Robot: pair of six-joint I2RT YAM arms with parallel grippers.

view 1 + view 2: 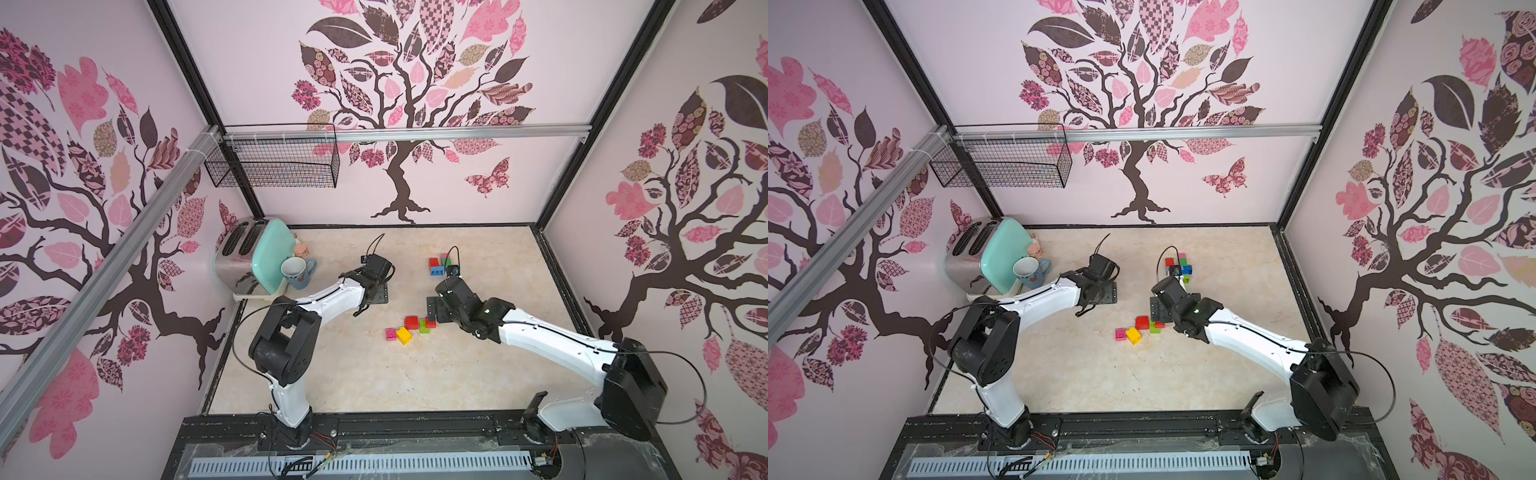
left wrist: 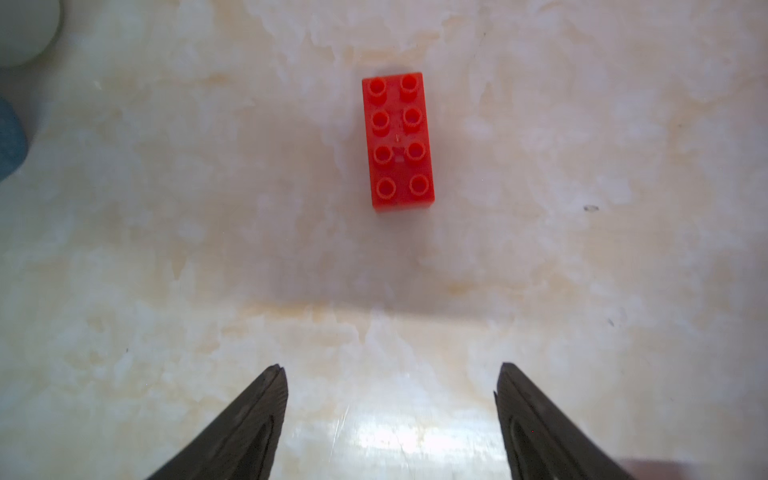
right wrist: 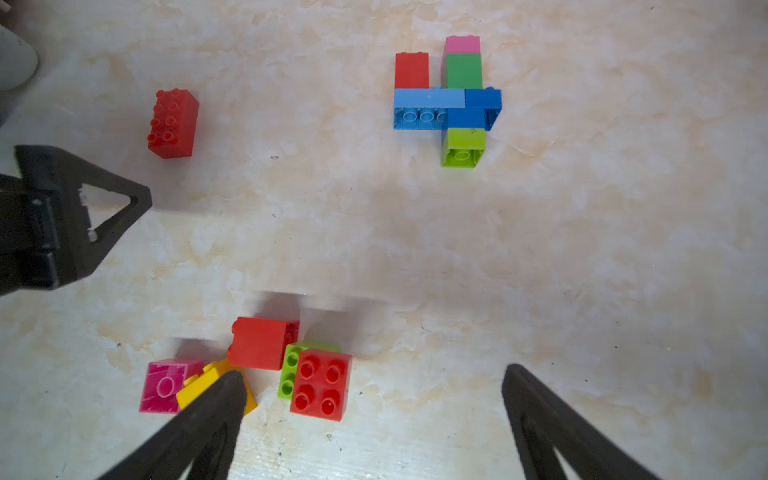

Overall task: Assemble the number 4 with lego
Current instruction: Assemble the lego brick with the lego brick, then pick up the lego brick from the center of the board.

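4 (image 3: pixel 428 99) part-built, flat on desk (image 3: pixel 582 249): blue crossbar, red, pink, green uprights, lime stub. Stem looks unfinished. Long red brick (image 2: pixel 398 141) well apart from the 4; five loose bricks (image 3: pixel 320 388) also apart. Wide, empty: left hand (image 2: pixel 390 368), right hand (image 3: pixel 374 371)

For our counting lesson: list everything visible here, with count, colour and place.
joined bricks: one cluster; red, pink, green, blue, lime; back right
loose bricks: five; pink, yellow, lime, two red; central pile
lone brick: one; red; apart from others
toaster: one; silver and mint; back left
mug: one; blue; beside toaster
wire basket: one; black; on wall
table: one; cream marble
left gripper: one; black; open, empty
right gripper: one; black; open, near pile
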